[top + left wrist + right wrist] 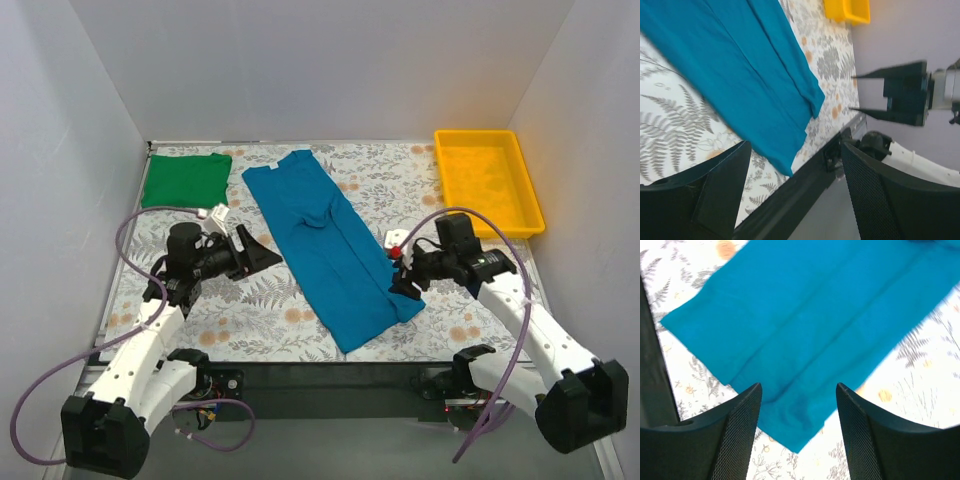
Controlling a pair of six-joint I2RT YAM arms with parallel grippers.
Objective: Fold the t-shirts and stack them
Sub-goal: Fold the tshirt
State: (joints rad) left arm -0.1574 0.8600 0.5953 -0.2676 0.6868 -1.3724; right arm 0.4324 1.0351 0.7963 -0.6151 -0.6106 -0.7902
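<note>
A table (300, 320) covered in a pale cloth printed with grey ferns and orange flowers fills the scene, with white walls on three sides.

A teal-blue t-shirt (325, 250) lies across the middle of the table. It is folded lengthways into a long narrow strip that runs on a slant from the far centre to the near right. In the right wrist view the t-shirt (805, 315) shows soft lengthwise creases, and in the left wrist view its near end (740, 65) stops short of the table's near edge.

A yellow plastic tray (441, 180) sits in the far right corner, well apart from the teal strip.

A bright green t-shirt (186, 180) lies in the far left corner, folded into a flat rectangle and apart from the teal one.

The left gripper (268, 256) sits left of the teal strip, near its middle, pointing toward it. Its jaws are spread wide with nothing between them.

The right gripper (405, 283) is at the right edge of the strip's near end. Its jaws are also spread wide, with the teal cloth showing below the gap (799, 395). Its tips do not touch the cloth.
</note>
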